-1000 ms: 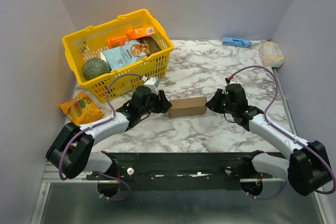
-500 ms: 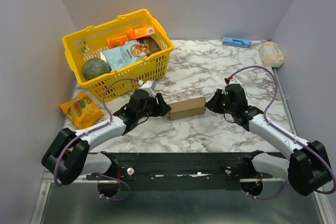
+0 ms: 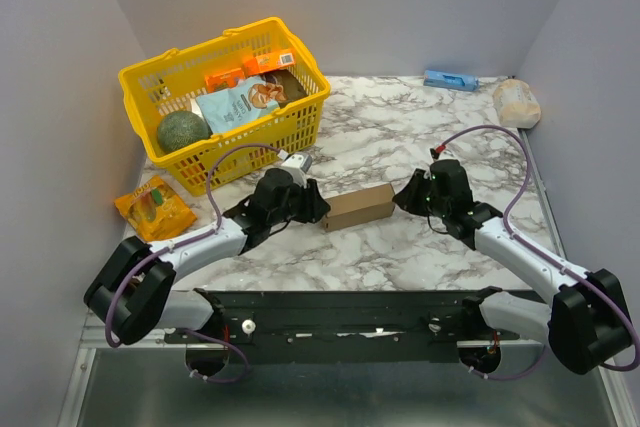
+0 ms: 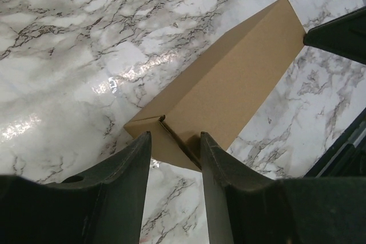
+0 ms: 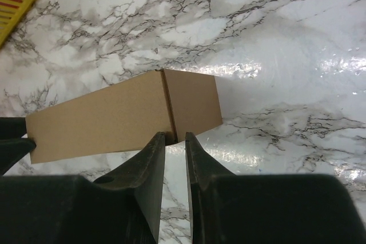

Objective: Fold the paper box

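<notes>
Left tool (image 3: pixel 318 209) and right tool (image 3: pixel 402 197) cover paper box's (image 3: pixel 357 206) ends.

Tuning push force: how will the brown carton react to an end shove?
Probably light: the paper box is thin cardboard. Likely slides or pivots on the glossy table. Its end flap gapes, so that end may cave.

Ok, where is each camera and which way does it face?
Top external: above, behind the left arm and right arm, looking down at the table; both show.
Left wrist: on the left arm, facing the paper box's left end; own fingers show.
Right wrist: on the right arm, facing the box's right end; own fingers show.
Shared: all see the box.
</notes>
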You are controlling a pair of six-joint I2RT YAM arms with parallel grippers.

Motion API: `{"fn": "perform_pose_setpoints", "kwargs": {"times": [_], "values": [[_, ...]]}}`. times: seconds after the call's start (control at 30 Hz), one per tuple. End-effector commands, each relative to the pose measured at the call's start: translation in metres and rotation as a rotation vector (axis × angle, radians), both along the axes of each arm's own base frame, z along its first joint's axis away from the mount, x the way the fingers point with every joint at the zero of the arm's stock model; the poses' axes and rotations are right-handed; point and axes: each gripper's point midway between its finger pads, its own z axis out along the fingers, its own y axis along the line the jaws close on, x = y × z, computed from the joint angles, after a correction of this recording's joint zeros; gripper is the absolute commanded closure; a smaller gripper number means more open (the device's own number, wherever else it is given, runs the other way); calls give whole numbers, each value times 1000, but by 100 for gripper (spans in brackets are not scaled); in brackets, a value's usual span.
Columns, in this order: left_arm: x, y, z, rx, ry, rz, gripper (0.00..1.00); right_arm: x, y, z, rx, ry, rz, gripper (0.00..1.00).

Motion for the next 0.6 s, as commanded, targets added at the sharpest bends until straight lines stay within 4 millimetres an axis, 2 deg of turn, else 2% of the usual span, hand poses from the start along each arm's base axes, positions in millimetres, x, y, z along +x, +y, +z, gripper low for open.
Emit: {"fn": "perform_pose_setpoints", "kwargs": {"times": [0.0, 0.13, 0.23, 0.47, 0.57], "values": [[-42, 37, -76, 339, 151, -49, 52, -21, -15, -31, -80, 113, -8, 72], [-46, 39, -83, 379, 135, -39, 53, -20, -13, -34, -73, 111, -7, 72], [-48, 35, -79, 376, 106, -42, 55, -22, -13, -34, -67, 114, -5, 72], [-64, 2, -51, 274, -2, -119, 55, -32, -21, -33, -74, 118, -22, 72], [-75, -11, -46, 243, -6, -150, 54, -37, -27, -31, -82, 106, -42, 67]]}}
